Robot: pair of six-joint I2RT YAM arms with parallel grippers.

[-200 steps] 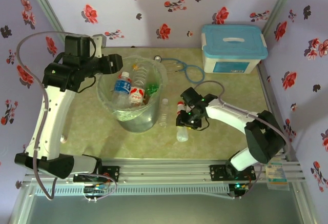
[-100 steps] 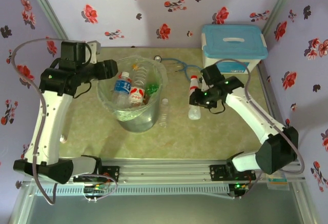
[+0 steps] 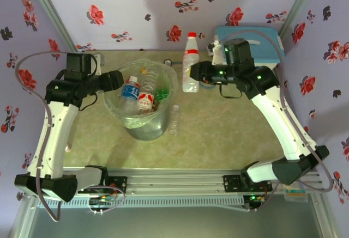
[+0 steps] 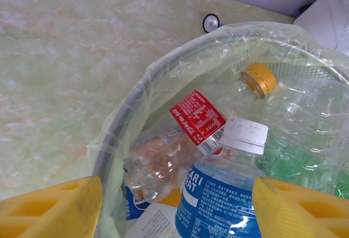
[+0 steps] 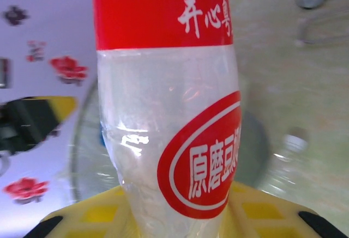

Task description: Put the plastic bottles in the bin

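The bin (image 3: 144, 126) stands left of centre and holds several plastic bottles, among them a blue-labelled one (image 3: 130, 92) and a red-white one (image 3: 145, 101). My left gripper (image 3: 120, 80) hovers over its left rim, open. In the left wrist view its yellow fingertips (image 4: 52, 208) flank the blue-labelled bottle (image 4: 218, 194) without gripping it; a red-labelled bottle (image 4: 180, 134) lies beside. My right gripper (image 3: 194, 73) is shut on an upright red-capped bottle (image 3: 190, 63), held high just right of the bin. Its red-white label (image 5: 169, 113) fills the right wrist view.
A clear bottle (image 3: 174, 119) lies on the table against the bin's right side. The white box with a light-blue lid (image 3: 264, 35) sits at the back right, behind my right arm. A blue tube with a round head (image 3: 204, 79) lies between box and bin.
My right arm has lifted the red-capped bottle off the table and carried it toward the back. My left gripper opened a little over the bin.
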